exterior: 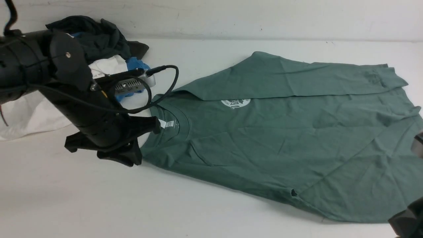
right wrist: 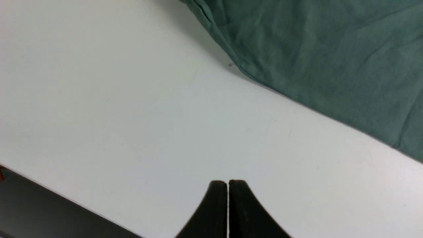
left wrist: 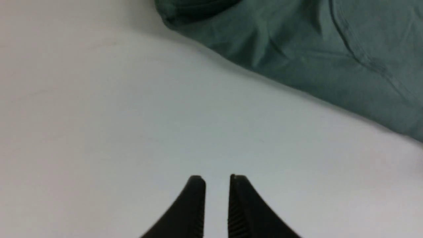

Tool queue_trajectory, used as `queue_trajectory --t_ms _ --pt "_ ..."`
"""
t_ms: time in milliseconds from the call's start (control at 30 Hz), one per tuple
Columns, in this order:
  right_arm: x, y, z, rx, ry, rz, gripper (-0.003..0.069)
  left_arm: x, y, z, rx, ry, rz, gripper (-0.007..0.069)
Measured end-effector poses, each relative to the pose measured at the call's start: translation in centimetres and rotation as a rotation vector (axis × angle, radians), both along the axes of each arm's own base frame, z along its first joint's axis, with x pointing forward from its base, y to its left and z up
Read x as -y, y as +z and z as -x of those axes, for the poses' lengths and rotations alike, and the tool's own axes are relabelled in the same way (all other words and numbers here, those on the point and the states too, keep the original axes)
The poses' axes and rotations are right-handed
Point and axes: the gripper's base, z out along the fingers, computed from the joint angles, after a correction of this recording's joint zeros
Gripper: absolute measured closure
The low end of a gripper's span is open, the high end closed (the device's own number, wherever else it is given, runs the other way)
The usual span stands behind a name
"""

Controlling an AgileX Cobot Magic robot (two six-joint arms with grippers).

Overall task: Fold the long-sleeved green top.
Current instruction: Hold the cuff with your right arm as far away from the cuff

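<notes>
At far left, a garment pile point(exterior: 99, 46) lies on the bench point(exterior: 66, 198). Left end effector point(left wrist: 217, 178), slightly parted and empty, hovers beside the collar point(exterior: 172, 122). Green long-sleeved top point(exterior: 281, 138) spans centre to right, far side apparently folded inward; remaining folds outstanding. Right end effector point(right wrist: 227, 181): closed, empty.

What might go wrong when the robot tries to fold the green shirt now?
1. The right gripper is shut beside the edge of the green top; unless it opens, it may only push the cloth into wrinkles.
2. The left gripper is barely open over bare table; it might miss the collar.
3. The pile of other clothes lies close behind the left arm; a swing could snag it.
</notes>
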Motion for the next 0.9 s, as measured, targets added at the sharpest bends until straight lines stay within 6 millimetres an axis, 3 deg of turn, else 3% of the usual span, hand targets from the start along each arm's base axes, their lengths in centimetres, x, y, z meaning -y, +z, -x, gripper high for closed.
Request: queue_trajectory --t_ms 133,267,400,667,900 --pt "-0.1 0.1 -0.1 0.013 0.0 -0.007 0.0659 0.6 -1.7 -1.6 -0.035 0.021 0.013 0.0388" --pt "-0.1 0.1 -0.2 0.024 0.001 -0.013 0.0659 1.1 -3.3 -3.8 -0.043 0.054 0.017 0.0199" --pt "-0.2 0.1 -0.2 0.029 0.0 -0.02 0.0659 1.3 -4.6 -4.8 -0.041 0.094 0.02 0.0105" --pt "-0.3 0.2 -0.3 0.034 -0.001 -0.034 0.0659 1.6 -7.6 -6.3 -0.028 0.202 0.029 0.0105" --pt "-0.3 0.3 -0.4 0.047 -0.001 -0.042 0.0659 2.6 -8.0 -6.2 -0.018 0.152 0.011 0.0267"
